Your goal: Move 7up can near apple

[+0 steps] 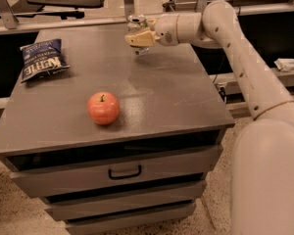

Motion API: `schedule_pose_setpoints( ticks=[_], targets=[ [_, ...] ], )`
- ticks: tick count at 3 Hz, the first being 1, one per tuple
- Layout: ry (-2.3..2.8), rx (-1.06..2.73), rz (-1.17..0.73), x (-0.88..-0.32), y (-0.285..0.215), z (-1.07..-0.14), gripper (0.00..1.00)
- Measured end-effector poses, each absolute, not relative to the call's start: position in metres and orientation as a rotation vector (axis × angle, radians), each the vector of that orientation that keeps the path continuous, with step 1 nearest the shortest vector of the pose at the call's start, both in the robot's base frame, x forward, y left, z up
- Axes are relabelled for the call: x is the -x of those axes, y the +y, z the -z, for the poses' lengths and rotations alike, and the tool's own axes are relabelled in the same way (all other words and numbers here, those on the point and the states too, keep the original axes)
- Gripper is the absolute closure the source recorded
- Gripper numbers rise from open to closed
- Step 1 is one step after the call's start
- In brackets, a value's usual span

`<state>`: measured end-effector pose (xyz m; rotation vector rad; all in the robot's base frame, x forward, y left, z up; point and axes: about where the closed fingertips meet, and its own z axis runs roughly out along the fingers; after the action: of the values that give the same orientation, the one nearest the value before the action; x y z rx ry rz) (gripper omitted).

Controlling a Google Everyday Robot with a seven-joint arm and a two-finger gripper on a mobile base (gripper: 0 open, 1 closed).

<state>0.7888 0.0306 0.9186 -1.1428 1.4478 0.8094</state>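
Lab workroom: drawer cabinet [176, 102], metal racks [2, 9], end effector [139, 38] over cabinet

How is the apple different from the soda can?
The apple is round and red; the 7up can is silvery and upright. The apple sits free near the front; the 7up can is at the far edge, held by the gripper. Both are small and share one grey table.

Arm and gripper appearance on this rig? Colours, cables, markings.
Arm: smooth off-white rounded shell segments, fat cylindrical joints, small dark dots along the links; no cables or markings visible. Gripper, over the table's far edge at the can: tan-cream fingers.
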Motion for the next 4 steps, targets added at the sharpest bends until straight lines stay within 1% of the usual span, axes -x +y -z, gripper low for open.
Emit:
schedule_pose_setpoints(
  ticks=[2,4],
  targets=[
    [1.46,1.327,-0.841,-0.698,0.01,-0.892,1.0],
    [1.385,1.475,-0.928,-0.641,0.001,-0.895,1.0]
  ],
)
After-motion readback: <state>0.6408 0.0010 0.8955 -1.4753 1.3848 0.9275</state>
